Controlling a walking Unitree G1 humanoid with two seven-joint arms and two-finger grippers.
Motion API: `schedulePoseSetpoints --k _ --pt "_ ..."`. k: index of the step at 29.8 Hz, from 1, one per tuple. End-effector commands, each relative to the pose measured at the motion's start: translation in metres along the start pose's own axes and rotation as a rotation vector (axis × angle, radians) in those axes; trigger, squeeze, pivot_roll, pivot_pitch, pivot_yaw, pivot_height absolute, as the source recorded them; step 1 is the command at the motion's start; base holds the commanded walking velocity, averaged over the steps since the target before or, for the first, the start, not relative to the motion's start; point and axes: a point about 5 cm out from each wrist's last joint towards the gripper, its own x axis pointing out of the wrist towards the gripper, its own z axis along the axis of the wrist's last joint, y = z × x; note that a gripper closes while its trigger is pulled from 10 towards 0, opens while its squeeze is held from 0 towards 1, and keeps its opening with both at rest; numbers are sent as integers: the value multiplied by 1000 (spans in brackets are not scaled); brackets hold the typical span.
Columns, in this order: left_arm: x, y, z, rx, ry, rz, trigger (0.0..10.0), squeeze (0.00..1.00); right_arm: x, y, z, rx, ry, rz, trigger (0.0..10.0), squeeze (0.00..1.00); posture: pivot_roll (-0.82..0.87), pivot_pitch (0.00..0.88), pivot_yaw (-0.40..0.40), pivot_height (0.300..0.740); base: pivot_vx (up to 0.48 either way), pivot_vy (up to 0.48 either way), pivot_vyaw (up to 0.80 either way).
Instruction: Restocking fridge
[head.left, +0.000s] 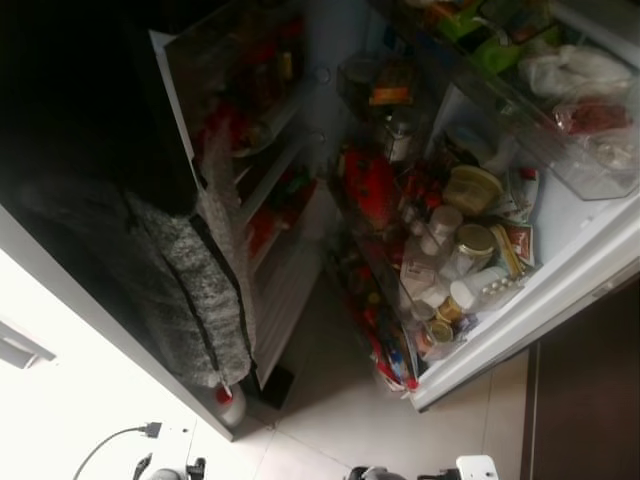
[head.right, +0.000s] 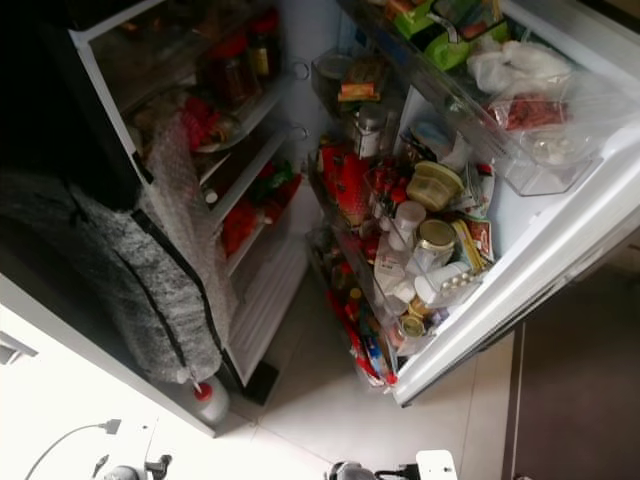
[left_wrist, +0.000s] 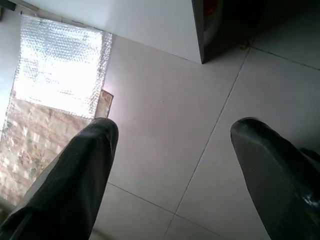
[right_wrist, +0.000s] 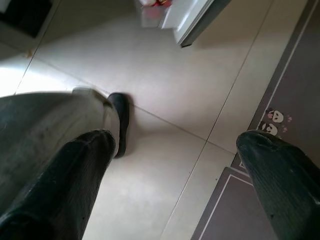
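Note:
The fridge (head.left: 300, 190) stands open before me, seen from above and at a tilt. Its inner shelves (head.left: 270, 180) hold red packets and jars. The open door (head.left: 560, 270) on the right is crammed with jars (head.left: 474, 240), white bottles (head.left: 440, 225), a yellow-lidded tub (head.left: 472, 188) and red packs (head.left: 372, 190). A clear bin (head.left: 590, 120) at the top right holds bagged food. My left gripper (left_wrist: 172, 135) hangs low over the floor tiles, open and empty. My right gripper (right_wrist: 175, 145) also hangs over the floor, open and empty.
A grey fuzzy cloth (head.left: 190, 290) hangs over the fridge's left side. A white bottle with a red cap (head.left: 230, 402) stands on the floor below it. A cable with a plug (head.left: 148, 430) lies at the lower left. A dark mat (right_wrist: 280, 155) borders the tiles on the right.

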Motion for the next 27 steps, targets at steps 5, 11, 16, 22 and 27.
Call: schedulePoseSetpoints --k 5,11,16,22,27 --pt "-1 -7 -7 16 40 -8 10000 0 -3 -7 -5 25 -18 -112 10000 0 -232 154 7 740 0 0 0" --pt "-2 -15 -9 16 45 -7 10000 0 -6 -12 -6 78 -53 -280 10000 0 -239 154 11 740 0 0 0" --pt "-3 -20 -10 16 47 -6 10000 0 -9 -14 -11 166 -28 -400 10000 0 -241 153 13 740 0 0 0" --pt "-2 -15 -9 10 47 6 10000 0 -14 -14 -17 278 -12 -536 10000 0 -237 149 15 740 0 0 0" --pt "-2 -10 -10 5 47 16 10000 0 -23 -88 10 273 -165 -738 10000 0 -238 147 17 740 0 0 0"
